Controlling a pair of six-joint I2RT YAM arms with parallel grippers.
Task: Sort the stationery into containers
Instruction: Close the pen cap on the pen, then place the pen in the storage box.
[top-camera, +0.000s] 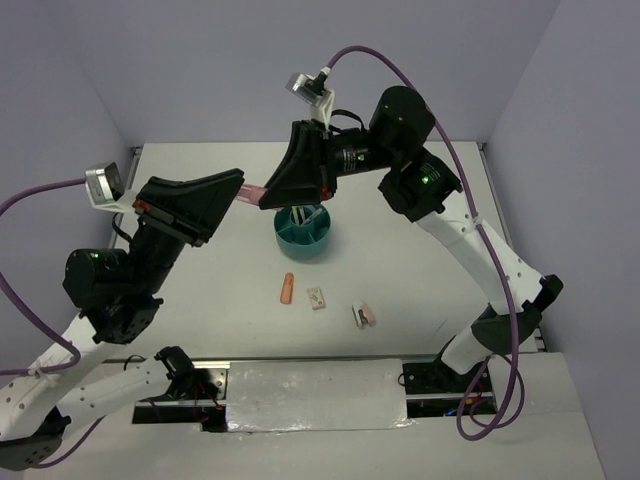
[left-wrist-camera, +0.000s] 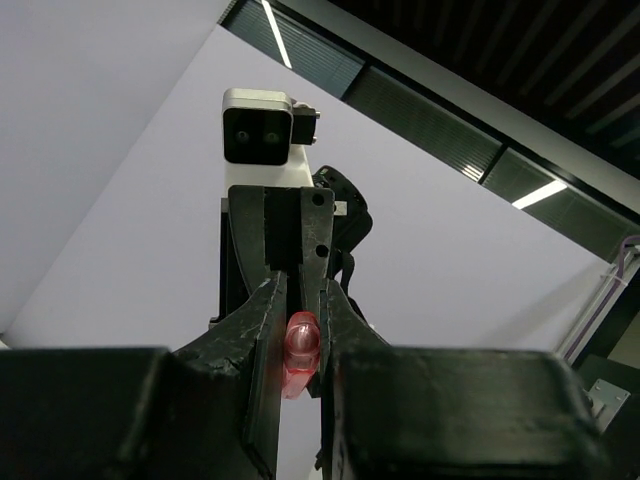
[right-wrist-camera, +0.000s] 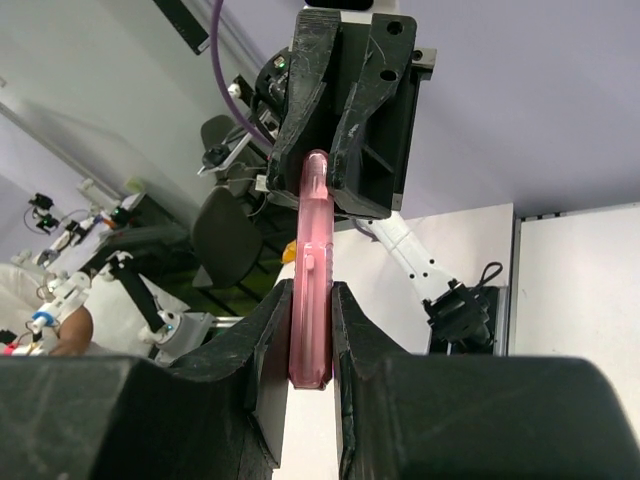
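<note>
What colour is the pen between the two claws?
The pen is pink, clearest in the right wrist view.

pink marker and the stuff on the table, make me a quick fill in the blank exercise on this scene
1. The held marker, gripped by both the left fingers and the right fingers, is ___.
2. The divided bowl is ___ in colour.
3. The loose marker lying on the table is ___.
Missing words: pink; teal; orange.

No text, label or number is legible.
</note>
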